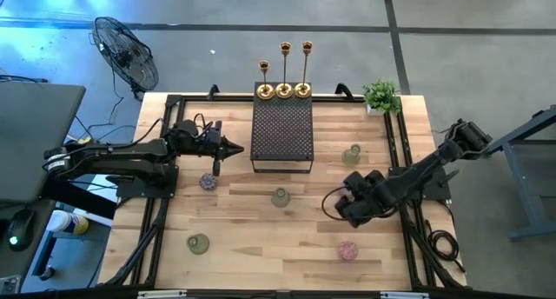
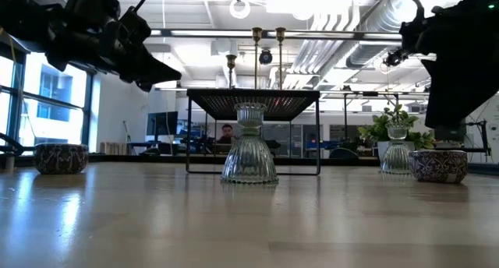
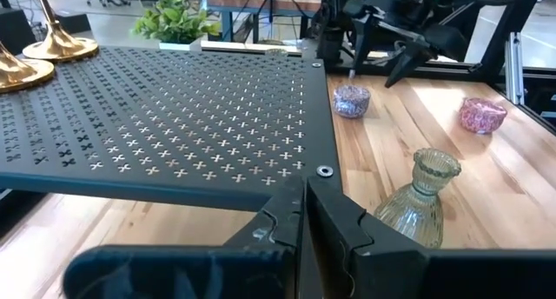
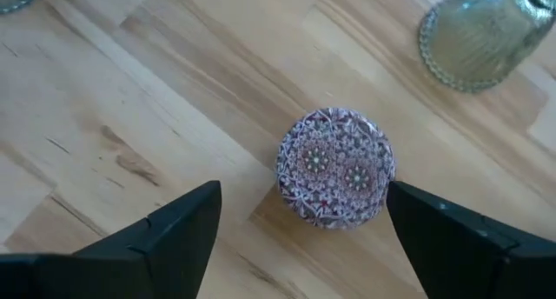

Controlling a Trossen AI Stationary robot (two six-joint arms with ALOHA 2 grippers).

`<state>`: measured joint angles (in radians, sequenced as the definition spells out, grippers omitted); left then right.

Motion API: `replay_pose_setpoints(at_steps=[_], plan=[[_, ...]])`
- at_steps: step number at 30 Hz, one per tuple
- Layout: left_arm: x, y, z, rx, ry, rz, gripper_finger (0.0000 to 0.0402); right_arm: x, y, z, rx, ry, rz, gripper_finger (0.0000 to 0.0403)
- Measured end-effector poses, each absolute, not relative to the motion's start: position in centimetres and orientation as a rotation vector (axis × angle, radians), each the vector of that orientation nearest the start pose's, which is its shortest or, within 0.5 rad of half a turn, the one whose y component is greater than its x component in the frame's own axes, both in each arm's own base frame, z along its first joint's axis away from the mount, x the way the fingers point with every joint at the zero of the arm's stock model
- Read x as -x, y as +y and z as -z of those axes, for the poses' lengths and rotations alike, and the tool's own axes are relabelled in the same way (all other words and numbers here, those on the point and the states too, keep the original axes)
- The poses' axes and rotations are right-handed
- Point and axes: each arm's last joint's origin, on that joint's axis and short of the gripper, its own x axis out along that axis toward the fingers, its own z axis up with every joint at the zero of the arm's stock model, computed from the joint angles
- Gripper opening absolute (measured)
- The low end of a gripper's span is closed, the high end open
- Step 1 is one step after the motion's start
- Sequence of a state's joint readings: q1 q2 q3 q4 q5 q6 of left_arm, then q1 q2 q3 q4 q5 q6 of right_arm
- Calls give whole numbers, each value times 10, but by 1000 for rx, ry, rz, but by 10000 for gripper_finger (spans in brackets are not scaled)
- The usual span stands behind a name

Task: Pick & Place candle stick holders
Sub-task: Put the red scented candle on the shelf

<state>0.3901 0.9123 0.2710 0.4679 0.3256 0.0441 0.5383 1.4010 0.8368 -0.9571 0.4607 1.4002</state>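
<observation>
While the left gripper (image 1: 234,147) hangs closed and empty beside the black mesh stand (image 1: 281,129), the right gripper (image 4: 300,216) hovers wide open over a pink-purple glass cup (image 4: 335,166), gripping nothing.

High view straight down on the whole table (image 1: 261,238), low view level across it, left wrist view close beside the stand (image 3: 156,116), right wrist view down over a cup (image 4: 336,167)
</observation>
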Motion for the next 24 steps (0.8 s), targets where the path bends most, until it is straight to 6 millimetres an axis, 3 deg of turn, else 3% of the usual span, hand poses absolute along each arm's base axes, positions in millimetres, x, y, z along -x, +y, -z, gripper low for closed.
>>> replay_pose_setpoints(at_steps=[7,18,24], plan=[[-174,62,-197,17,163,-61,14,-196,101,-189,-536,1077,806,321],[-174,62,-197,18,166,-61,14,-195,97,-189,-528,1036,866,398],[-174,62,-196,23,182,-61,14,-190,93,-169,-485,993,869,395]])
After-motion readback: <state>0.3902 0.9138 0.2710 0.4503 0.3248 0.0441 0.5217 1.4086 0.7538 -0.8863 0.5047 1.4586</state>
